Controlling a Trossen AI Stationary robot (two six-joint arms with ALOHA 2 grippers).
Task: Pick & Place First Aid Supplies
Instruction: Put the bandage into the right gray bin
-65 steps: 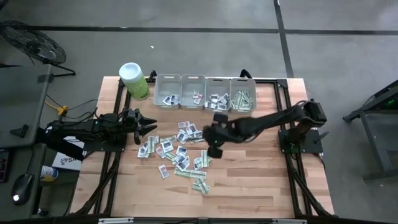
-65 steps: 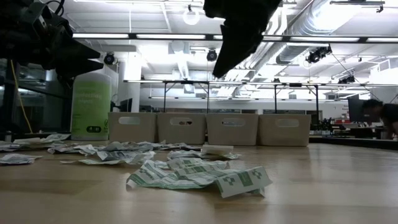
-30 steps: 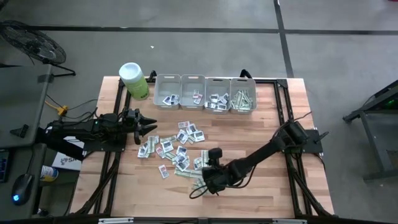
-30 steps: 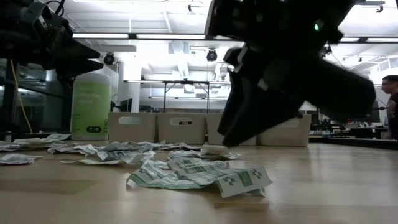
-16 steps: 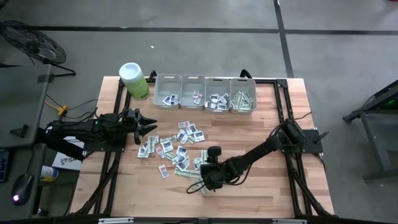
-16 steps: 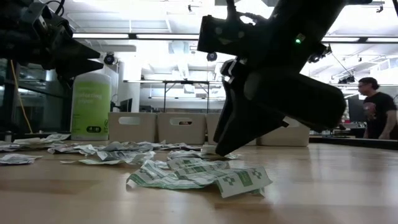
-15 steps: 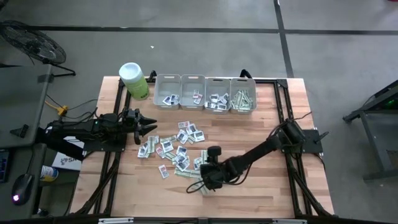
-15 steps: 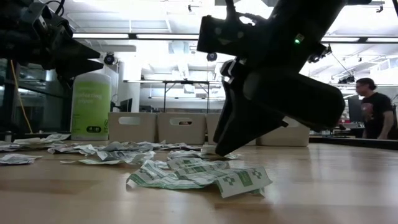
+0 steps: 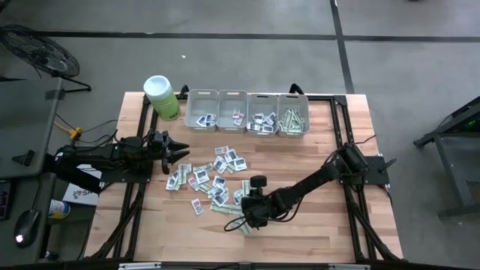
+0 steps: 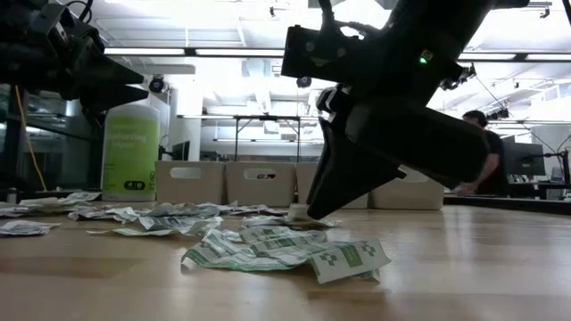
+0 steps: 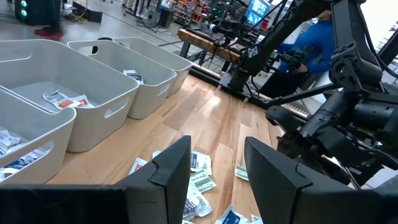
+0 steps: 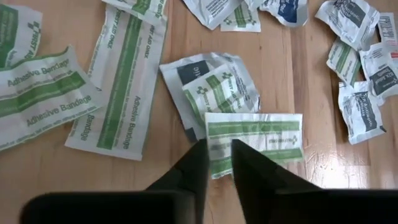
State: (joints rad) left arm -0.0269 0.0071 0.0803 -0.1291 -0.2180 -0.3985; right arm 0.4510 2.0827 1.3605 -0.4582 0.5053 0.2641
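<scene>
Two arms: both over the table [image 9: 315, 225], one on each side.
Left arm: stretched low along the table's left edge, level, pointing toward the middle.
Left gripper [image 9: 182, 155]: fingers spread apart, nothing between them; it hangs just left of the scattered packets, clear of the wood.
Lime-green canister [image 9: 160, 97]: white lid, upright at the far-left corner beside the bins; its label is too small to read.
Grey bins [image 9: 247, 110]: four in a row along the far edge, each holding some packets.
First aid supplies [image 9: 214, 181]: loose heap at the table's middle, squarish white packets mixed with green-and-white strips, lying flat or crumpled.
Right arm: reaches from its base on the right edge diagonally down to the near end of the heap, wrist tipped toward the wood.
Right gripper [image 12: 214, 155]: fingers drawn close with a narrow gap, tips pressing on the edge of a green-and-white packet [image 12: 255, 140]; cannot tell whether it is pinched or only touched.
Writing: two long strips [image 12: 115, 93] beside the fingers read "Adhesive Bandage"; print on the other packets not legible.
Surface: pale wooden planks on a black frame.
Room: grey concrete floor around the table; low view shows a bright workshop with ceiling lights and benches, and a person [image 10: 477, 160] in dark clothes bending at a bench far right.
</scene>
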